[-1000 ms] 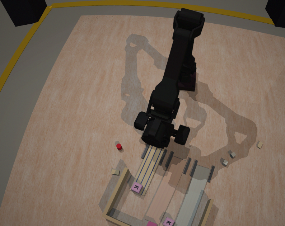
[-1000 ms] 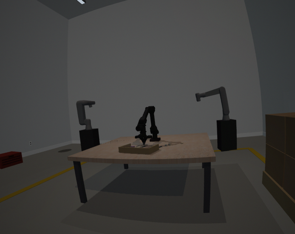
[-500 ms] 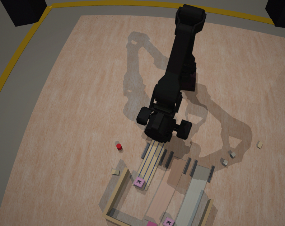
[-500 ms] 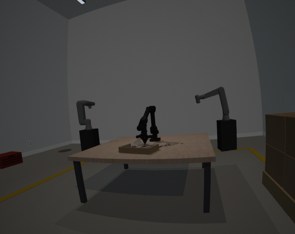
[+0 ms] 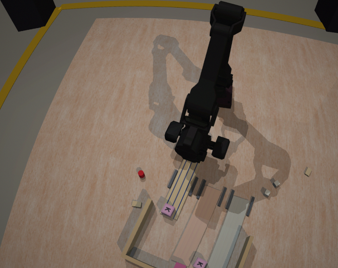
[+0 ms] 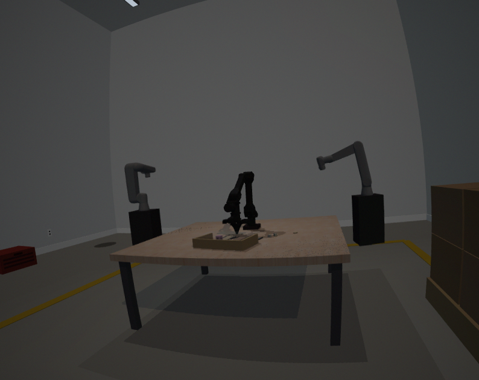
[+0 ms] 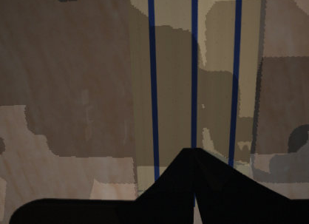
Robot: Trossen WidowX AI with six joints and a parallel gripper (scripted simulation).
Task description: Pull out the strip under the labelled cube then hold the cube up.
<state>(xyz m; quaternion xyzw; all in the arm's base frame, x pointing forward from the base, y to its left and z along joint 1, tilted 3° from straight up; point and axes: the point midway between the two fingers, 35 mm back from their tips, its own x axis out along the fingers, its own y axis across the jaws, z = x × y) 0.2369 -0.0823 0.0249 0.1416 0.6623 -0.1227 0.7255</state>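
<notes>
A tan strip with three blue lines (image 5: pixel 180 184) (image 7: pixel 174 84) runs from under my gripper down into the wooden tray (image 5: pixel 140 224) (image 6: pixel 225 244). A pink cube marked K (image 5: pixel 167 209) rests on the strip's far end, at its left edge. My gripper (image 7: pixel 191 157) (image 6: pixel 236 230) is shut, with the fingertips together low over the strip's near end on the middle blue line. In the top view the wrist hides the fingers. A second pink K cube (image 5: pixel 200 263) sits at the tray's bottom edge, by a magenta cube (image 5: pixel 179 265).
A brown strip (image 5: pixel 199 224) and a grey strip (image 5: pixel 228 230) lie to the right of the striped one. Dark guide bars (image 5: pixel 173 178) (image 5: pixel 193 186) flank the strips. A red cylinder (image 5: pixel 141 173) and small beige and grey cubes (image 5: pixel 136 203) (image 5: pixel 307 171) (image 5: pixel 276 183) lie about the table (image 6: pixel 297 245).
</notes>
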